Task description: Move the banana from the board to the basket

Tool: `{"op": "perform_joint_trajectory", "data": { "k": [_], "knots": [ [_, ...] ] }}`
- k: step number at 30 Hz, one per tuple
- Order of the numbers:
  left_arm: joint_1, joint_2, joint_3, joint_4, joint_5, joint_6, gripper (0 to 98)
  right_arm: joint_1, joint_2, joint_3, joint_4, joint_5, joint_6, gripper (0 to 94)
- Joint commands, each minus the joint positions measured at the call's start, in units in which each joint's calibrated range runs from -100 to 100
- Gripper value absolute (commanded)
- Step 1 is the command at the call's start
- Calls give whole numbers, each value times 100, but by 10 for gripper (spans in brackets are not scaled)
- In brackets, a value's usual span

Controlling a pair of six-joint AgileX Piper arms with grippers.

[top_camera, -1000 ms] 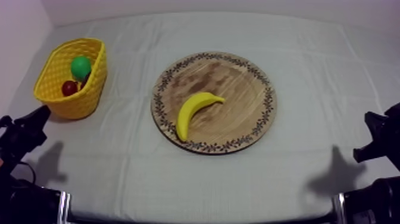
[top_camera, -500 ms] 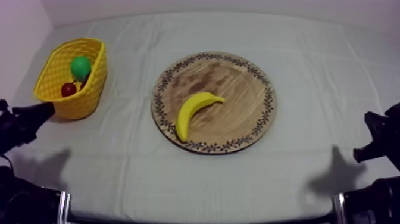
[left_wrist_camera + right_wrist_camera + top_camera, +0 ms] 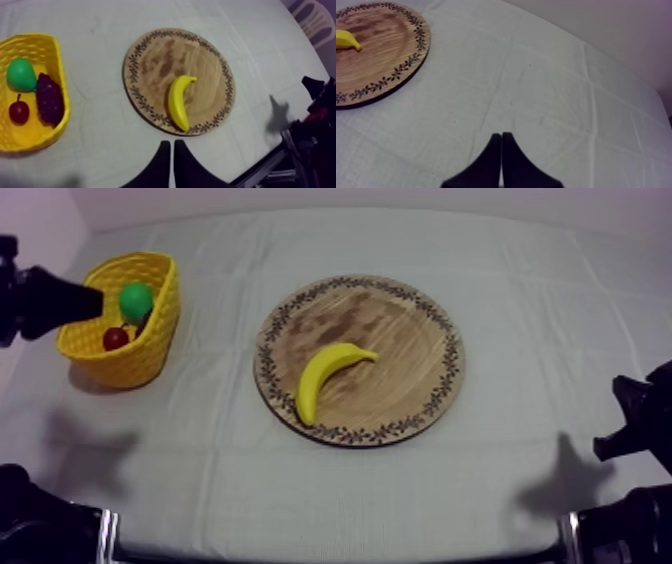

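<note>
Both closed, empty: left gripper (image 3: 170, 143), right gripper (image 3: 501, 135) | banana (image 3: 325, 378) unobstructed | basket (image 3: 150, 353) part-filled

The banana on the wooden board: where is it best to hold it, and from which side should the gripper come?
I would grip the banana at its thick middle, across the narrow width, coming straight down from above. It lies flat on the wooden board with both ends tapering, and nothing stands beside it.
</note>
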Motion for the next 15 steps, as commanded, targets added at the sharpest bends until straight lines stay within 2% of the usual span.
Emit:
{"op": "perform_joint_trajectory", "data": {
  "k": [1,8,15],
  "knots": [
    [414,971,-1165,-8,349,125,0,2,0,1,0,0,3,3],
    [1086,2451,-2611,-24,728,348,0,2,0,1,0,0,3,3],
    [1436,3690,-3724,89,1236,482,37,2,0,1,0,0,3,3]
  ]
}}
